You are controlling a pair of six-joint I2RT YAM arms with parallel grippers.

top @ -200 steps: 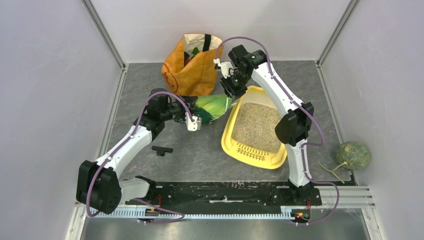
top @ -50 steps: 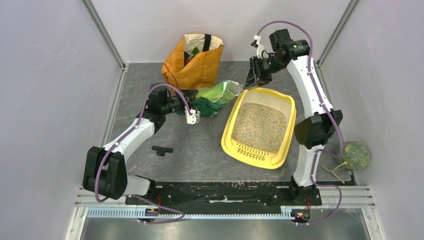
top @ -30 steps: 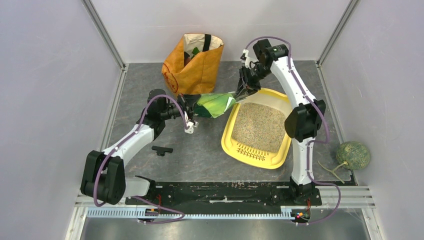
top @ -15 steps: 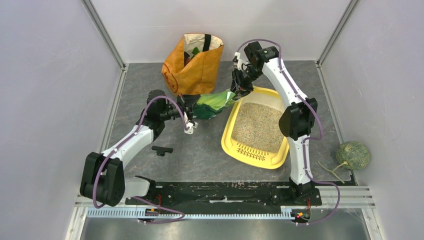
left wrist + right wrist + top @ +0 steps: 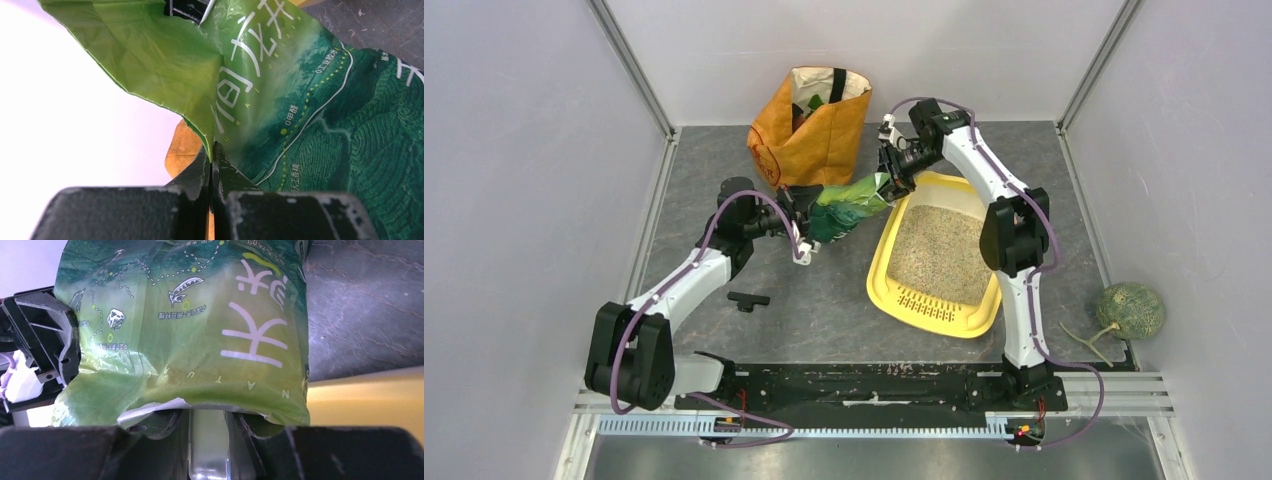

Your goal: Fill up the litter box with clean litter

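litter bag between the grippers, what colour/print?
Green litter bag, lighter at one end, darker at the other, printed with white characters; clearest in the right wrist view.

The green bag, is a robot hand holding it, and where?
Both are. The left gripper pinches a fold of the green litter bag shut. The right gripper holds its open end beside the litter box.

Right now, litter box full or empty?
Partly filled: beige litter covers the floor of the litter box, with yellow walls still showing above it.
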